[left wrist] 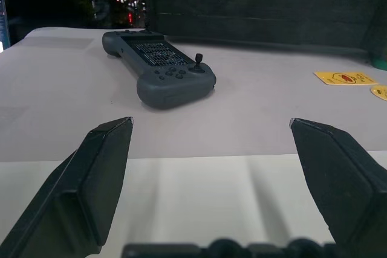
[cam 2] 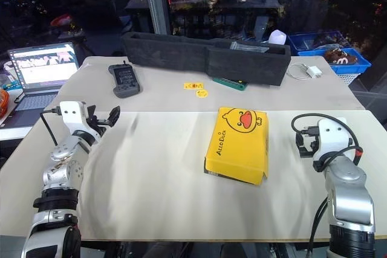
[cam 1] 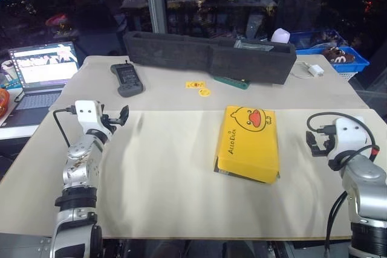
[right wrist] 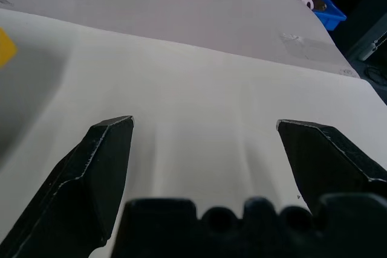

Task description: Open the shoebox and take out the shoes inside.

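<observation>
The shoebox [cam 1: 248,143] lies flat on the desk [cam 1: 163,197] with its yellow duck lid fully down, so from where I sit nothing of the job is done yet. I judge the shoes are inside; with the lid shut I cannot see them. The box sits between my two pincers, nearer the right pincer [cam 1: 319,139] than the left pincer [cam 1: 115,117], and neither one touches it.

Both pincers are spread wide with nothing between their fingers. The wrist views confirm it: the left pincer's fingers [left wrist: 100,173] frame bare desk, and so do the right one's [right wrist: 97,173], with just a yellow corner of the box off to its inner side.

What is left is all of it: get to the lid, swing it up on its hinge, then lift out the shoes. I cannot tell from here which long edge carries the hinge, so I would check that before committing a pincer.

Further out, ahead of the left pincer lies a grey handheld controller [left wrist: 160,70], and beyond the box are two small yellow tags [cam 1: 199,87], a green strip [cam 1: 231,81] and the long black foam tray [cam 1: 208,55]. A white charger [cam 1: 314,69] lies ahead of the right pincer. None of it is in the way.
</observation>
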Available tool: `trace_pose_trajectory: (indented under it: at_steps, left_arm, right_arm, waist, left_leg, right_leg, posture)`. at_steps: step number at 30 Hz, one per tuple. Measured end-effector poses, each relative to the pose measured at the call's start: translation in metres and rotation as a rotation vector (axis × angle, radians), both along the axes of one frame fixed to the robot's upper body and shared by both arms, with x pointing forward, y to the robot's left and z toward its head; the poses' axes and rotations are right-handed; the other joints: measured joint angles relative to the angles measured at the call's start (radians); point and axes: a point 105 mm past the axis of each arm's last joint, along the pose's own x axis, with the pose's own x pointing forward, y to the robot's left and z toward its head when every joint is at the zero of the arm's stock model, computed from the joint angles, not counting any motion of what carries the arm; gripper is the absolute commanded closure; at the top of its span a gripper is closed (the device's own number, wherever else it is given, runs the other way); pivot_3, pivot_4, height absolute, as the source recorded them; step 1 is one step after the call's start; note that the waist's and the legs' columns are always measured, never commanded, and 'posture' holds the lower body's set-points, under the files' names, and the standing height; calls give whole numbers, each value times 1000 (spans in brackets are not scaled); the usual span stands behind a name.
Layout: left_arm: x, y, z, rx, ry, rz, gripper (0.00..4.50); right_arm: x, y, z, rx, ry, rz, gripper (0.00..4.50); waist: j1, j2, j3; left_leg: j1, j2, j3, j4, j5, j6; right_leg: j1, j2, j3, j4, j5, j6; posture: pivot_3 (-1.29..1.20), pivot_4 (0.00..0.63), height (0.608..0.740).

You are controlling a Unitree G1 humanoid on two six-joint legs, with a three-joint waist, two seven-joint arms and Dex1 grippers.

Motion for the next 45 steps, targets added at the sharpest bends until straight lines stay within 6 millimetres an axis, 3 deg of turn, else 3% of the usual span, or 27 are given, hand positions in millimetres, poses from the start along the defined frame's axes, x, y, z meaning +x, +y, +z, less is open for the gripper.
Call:
trace_pose_trajectory:
  at_steps: [6, 11, 14, 17, 19, 23, 27, 30, 31, 33, 35, 38, 42, 45]
  left_arm:
    - [-1, -12, -9, 35, 31, -90, 38]
    - [-37, -74, -28, 278, 105, -608, 38]
    - [-53, -85, -20, 361, 110, -786, 38]
    - [-66, -86, -6, 423, 104, -896, 38]
    - [-70, -92, -7, 425, 113, -941, 38]
    - [-70, -102, -14, 399, 134, -1001, 0]
    - [-62, -116, -14, 379, 124, -1039, 1149]
    - [-57, -117, -19, 383, 134, -1041, 1996]
    - [-57, -117, -20, 381, 138, -1040, 2527]
    - [-55, -120, -25, 370, 145, -1043, 3244]
    - [-52, -130, -29, 373, 145, -1063, 3900]
    - [-46, -151, -40, 388, 153, -1101, 3900]
    - [-47, -198, -53, 431, 134, -1208, 3900]
    - [-42, -213, -56, 453, 131, -1227, 3900]
  right_arm:
    - [0, 1, -1, -5, 3, 4, 0]
    - [-5, -1, -2, -41, 53, 65, 0]
    - [-8, 5, 3, -53, 90, 178, 0]
    - [-18, 15, 11, -66, 144, 327, 0]
    - [-27, 16, 9, -81, 208, 394, 0]
    - [-41, 14, -5, -83, 340, 457, 1055]
    - [-42, 25, -6, -92, 351, 502, 2458]
    - [-43, 33, -7, -89, 351, 524, 3267]
    - [-44, 33, -10, -87, 361, 521, 3839]
    - [-45, 34, -16, -87, 387, 521, 4490]
    - [-45, 38, -23, -84, 412, 535, 4500]
    - [-34, 51, -30, -99, 440, 574, 4500]
    - [-14, 76, -32, -104, 426, 641, 4500]
    - [-10, 77, -42, -111, 465, 638, 4500]
  waist:
    - [0, 0, 0]
    - [-1, 1, 0]
    - [-1, 1, 1]
    - [-2, 2, 1]
    - [-1, 2, 1]
    - [1, 1, 1]
    - [-3, 1, 2]
    - [-7, 0, 2]
    - [-6, 0, 2]
    - [-3, 0, 2]
    - [0, 0, 2]
    - [2, -1, 3]
    - [1, -7, 6]
    - [2, -8, 7]
  left_leg:
    - [0, 0, 0, 0, 0, 0]
    - [-1, 0, 1, -1, 0, 0]
    - [-1, 2, 1, -3, 0, 0]
    - [-1, 4, 1, -3, 0, 0]
    - [-2, 4, 1, -3, 0, 0]
    - [-2, 6, 5, -3, 0, 0]
    - [-3, 8, 9, -3, 0, 0]
    - [-3, 9, 14, -3, -1, 2]
    - [-3, 9, 14, -3, -2, 3]
    - [-3, 8, 14, -3, -4, 5]
    - [-3, 7, 14, -3, -4, 6]
    - [-3, 6, 14, -1, -4, 7]
    - [-4, 5, 14, 1, -4, 7]
    - [-4, 5, 14, 1, -4, 7]
  right_leg:
    - [0, 0, 0, 0, 0, 0]
    - [0, 0, 1, -2, 3, -5]
    - [-1, 0, 1, -2, 0, -1]
    - [-1, -1, 1, -2, -4, -8]
    - [0, -3, 1, -2, -5, -9]
    - [0, -4, 0, -4, -5, -9]
    - [1, -8, -1, -4, -4, -10]
    - [0, -17, -9, -7, -2, -9]
    - [0, -17, -12, -8, -1, -9]
    - [-1, -17, -14, -10, 2, -2]
    - [-1, -17, -16, -11, 2, -1]
    - [1, -17, -17, -12, 3, 2]
    - [2, -17, -17, -12, 5, 4]
    - [2, -17, -18, -12, 5, 5]
  posture:
    - [0, 150, 735]
    - [0, 150, 735]
    - [0, 150, 735]
    - [0, 150, 735]
    - [0, 150, 735]
    - [0, 150, 735]
    - [0, 150, 735]
    - [0, 150, 735]
    - [0, 150, 735]
    - [0, 150, 735]
    - [0, 150, 735]
    - [0, 150, 735]
    - [0, 150, 735]
    - [0, 150, 735]
